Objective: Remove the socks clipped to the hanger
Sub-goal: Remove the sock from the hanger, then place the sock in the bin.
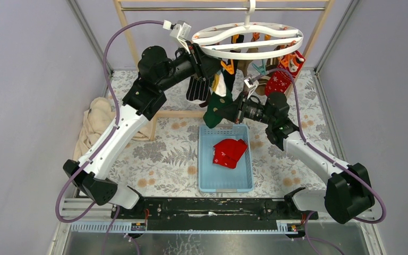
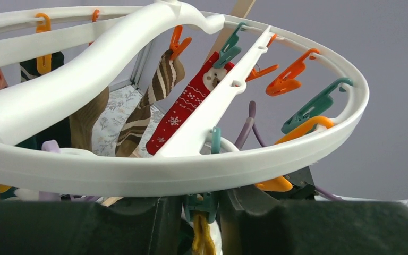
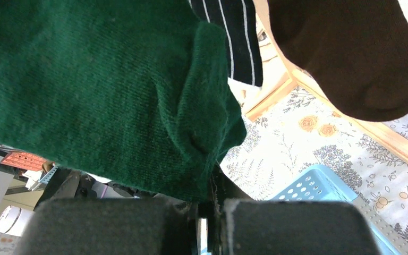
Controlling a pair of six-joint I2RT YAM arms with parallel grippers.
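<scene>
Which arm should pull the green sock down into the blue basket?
Right. The right jaws are shut on the green sock, close to the blue basket. The left jaws are up at the hanger ring, among the clips.

Enclosed lab test cell: grey panel walls [image 1: 26, 64], aluminium posts [image 1: 89, 36], black base rail [image 1: 212, 207].

hanger [image 2: 138, 178]: white | clips [image 2: 289, 79]: orange, teal | green sock [image 3: 95, 90]: dark (small tan dots) | basket [image 1: 226, 179]: pale blue | red sock [image 1: 229, 151]: white flecks
</scene>
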